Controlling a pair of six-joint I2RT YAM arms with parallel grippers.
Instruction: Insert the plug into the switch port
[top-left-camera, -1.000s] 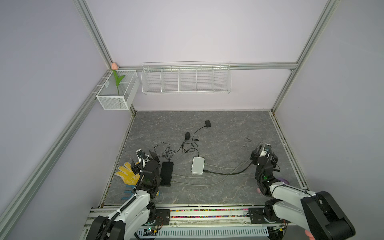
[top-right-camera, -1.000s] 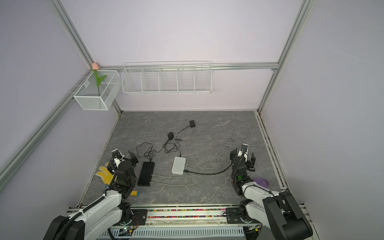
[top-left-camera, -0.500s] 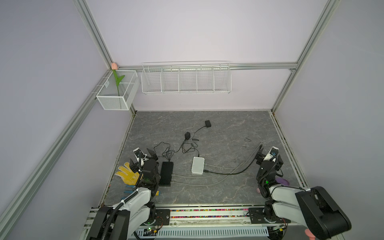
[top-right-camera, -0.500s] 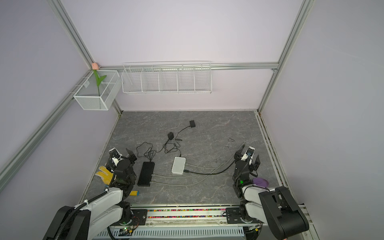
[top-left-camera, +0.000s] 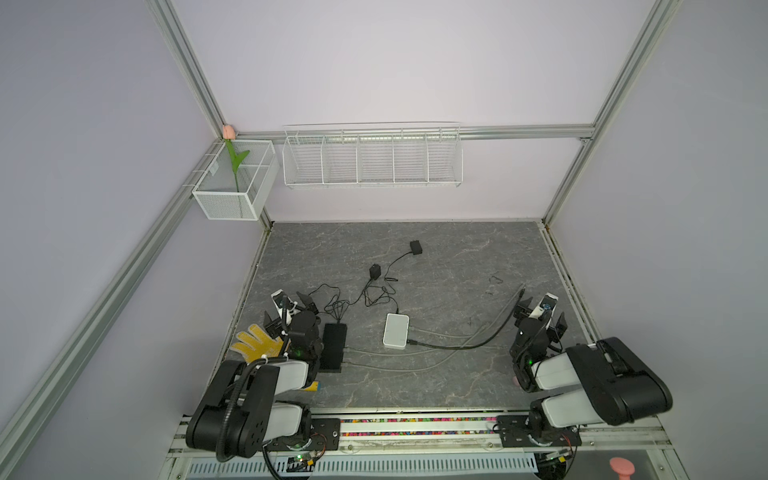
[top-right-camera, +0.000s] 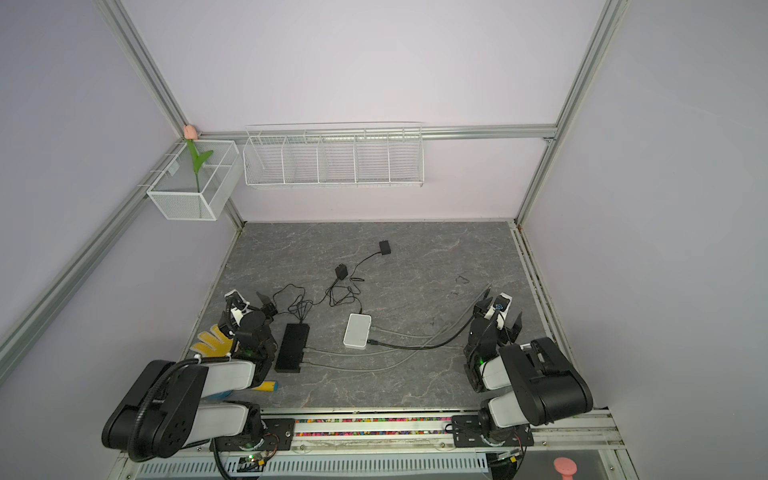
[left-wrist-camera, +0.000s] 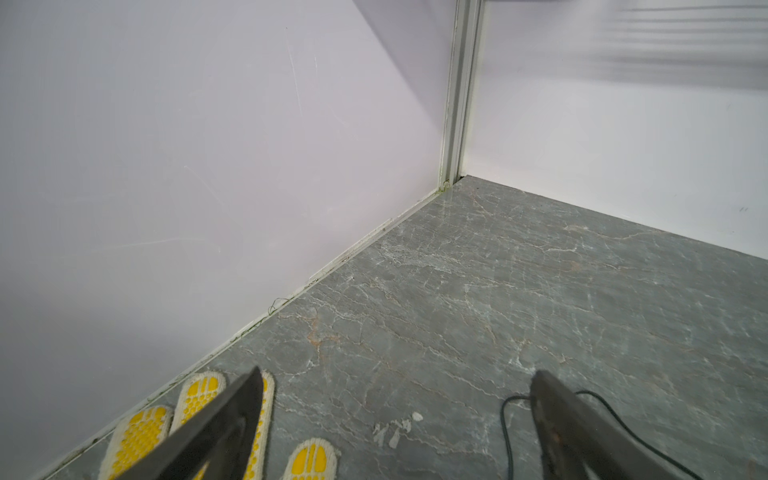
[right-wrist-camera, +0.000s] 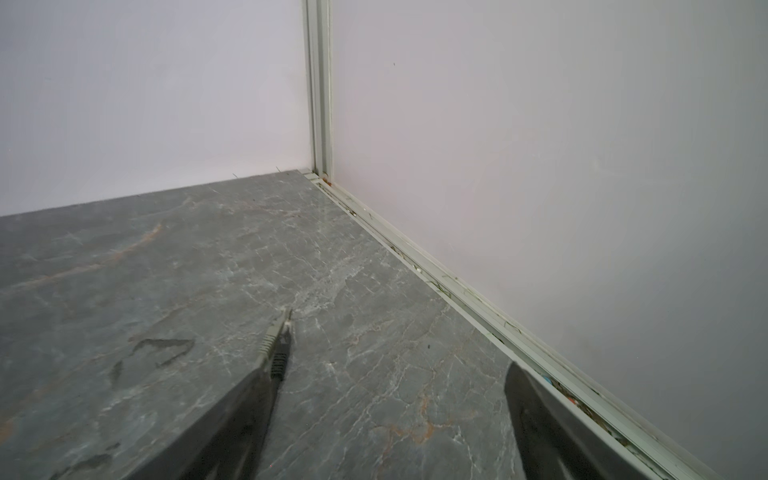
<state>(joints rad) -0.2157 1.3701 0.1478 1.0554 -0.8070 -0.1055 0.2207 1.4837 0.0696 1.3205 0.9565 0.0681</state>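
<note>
Grey plug (right-wrist-camera: 276, 343) lies just beside right jaws, spread wide apart.

Lilac walls (top-left-camera: 374, 62), grey, seemingly marble floor (top-left-camera: 449, 249)

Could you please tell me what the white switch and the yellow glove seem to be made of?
White switch: probably smooth matte plastic, judging by its even surface, rounded corners. Yellow glove: likely knitted fabric, off-white weave with rubbery-looking yellow grip dots.

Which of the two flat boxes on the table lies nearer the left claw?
The long black box, just beside the left claw; the white box lies farther away, beyond the black one.
</note>
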